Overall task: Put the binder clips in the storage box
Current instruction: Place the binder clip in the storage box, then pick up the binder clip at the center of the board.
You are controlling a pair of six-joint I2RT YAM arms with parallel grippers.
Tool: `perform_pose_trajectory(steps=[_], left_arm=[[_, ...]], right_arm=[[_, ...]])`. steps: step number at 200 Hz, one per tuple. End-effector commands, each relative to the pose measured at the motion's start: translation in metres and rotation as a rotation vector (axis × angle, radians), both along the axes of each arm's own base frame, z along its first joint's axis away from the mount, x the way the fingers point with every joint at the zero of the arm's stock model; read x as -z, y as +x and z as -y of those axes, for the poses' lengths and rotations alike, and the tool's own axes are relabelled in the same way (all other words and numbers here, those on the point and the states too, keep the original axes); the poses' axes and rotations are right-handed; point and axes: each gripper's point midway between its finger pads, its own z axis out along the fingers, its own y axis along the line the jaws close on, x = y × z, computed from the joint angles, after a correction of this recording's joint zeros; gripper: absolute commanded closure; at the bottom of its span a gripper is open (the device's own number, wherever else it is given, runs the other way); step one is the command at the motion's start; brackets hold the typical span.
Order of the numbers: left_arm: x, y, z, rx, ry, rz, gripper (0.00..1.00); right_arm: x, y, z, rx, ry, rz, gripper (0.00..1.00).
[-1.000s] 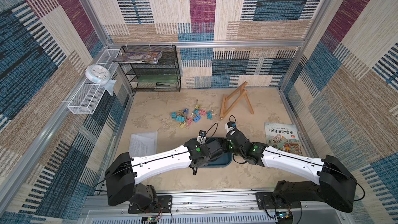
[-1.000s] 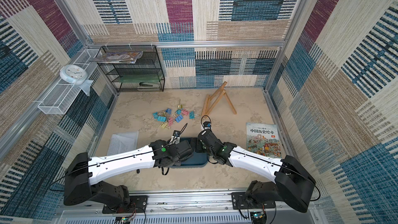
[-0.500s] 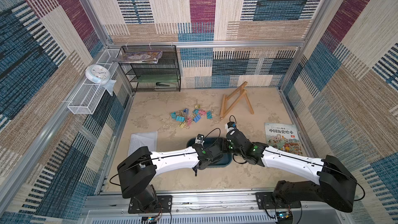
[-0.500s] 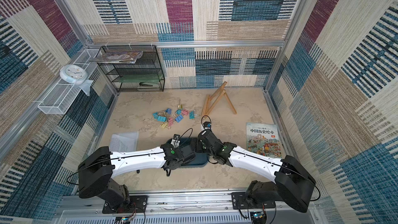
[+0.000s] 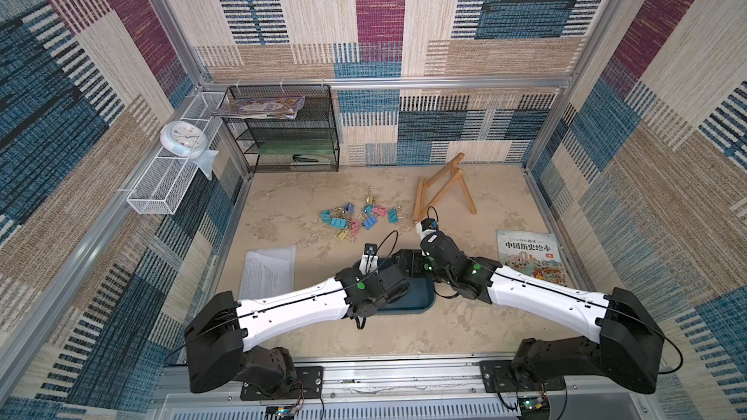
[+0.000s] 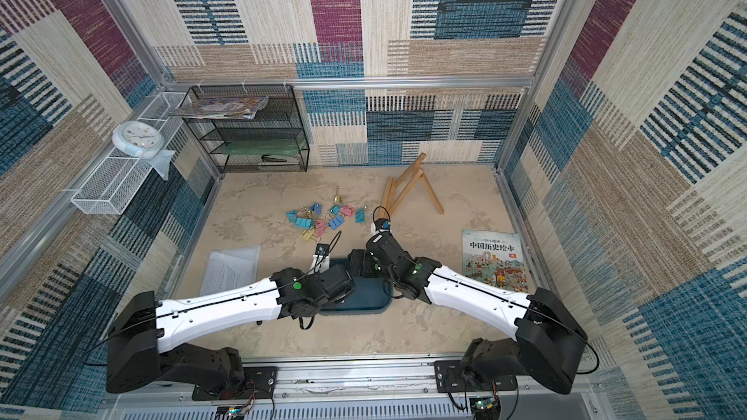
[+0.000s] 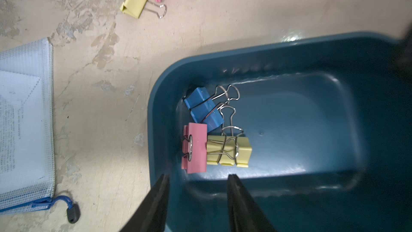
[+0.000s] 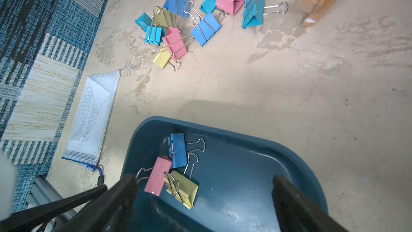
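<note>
Teal-blue plastic of the box (image 7: 156, 112) lies under the left gripper (image 7: 198, 176), whose jaws stand apart with nothing between them. Just ahead of it a pink clip (image 7: 195, 148), a yellow clip (image 7: 229, 150) and a blue clip (image 7: 204, 109) lie bunched together inside. The right gripper (image 8: 203, 177) hangs over the same box, jaws wide and empty. Beyond it the loose clips (image 8: 189, 18) lie heaped on the table (image 8: 289, 85).
</note>
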Motion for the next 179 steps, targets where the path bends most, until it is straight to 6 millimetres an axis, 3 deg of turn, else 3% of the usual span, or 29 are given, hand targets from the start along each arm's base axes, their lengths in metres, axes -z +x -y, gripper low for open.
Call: perform_pose_trajectory(steps=[1, 39, 69, 81, 102, 111, 151, 179], left_arm=[[-0.019, 0.004, -0.021, -0.022, -0.028, 0.017, 0.5], [-0.023, 0.014, -0.072, -0.148, -0.196, 0.008, 0.46], [-0.017, 0.017, -0.106, -0.242, -0.27, 0.019, 0.26], [-0.011, 0.016, -0.113, -0.259, -0.27, 0.0, 0.23], [-0.008, 0.016, -0.119, -0.277, -0.266, -0.011, 0.22], [-0.008, 0.016, -0.119, -0.278, -0.271, -0.007, 0.22], [-0.002, 0.018, -0.113, -0.274, -0.32, 0.006, 0.22], [0.006, 0.017, -0.115, -0.283, -0.317, 0.002, 0.23]], right_arm=[[-0.009, 0.007, -0.013, -0.027, 0.014, 0.021, 0.02], [-0.014, 0.029, -0.043, -0.002, 0.045, -0.01, 0.03], [-0.001, 0.05, -0.067, 0.045, 0.06, -0.078, 0.08], [0.005, 0.057, -0.079, 0.062, 0.073, -0.115, 0.16], [0.016, 0.068, -0.102, 0.058, 0.1, -0.159, 0.45], [0.022, 0.074, -0.111, 0.058, 0.108, -0.173, 0.53], [0.049, 0.096, -0.146, 0.048, 0.114, -0.207, 0.53], [0.061, 0.11, -0.158, 0.065, 0.116, -0.205, 0.52]])
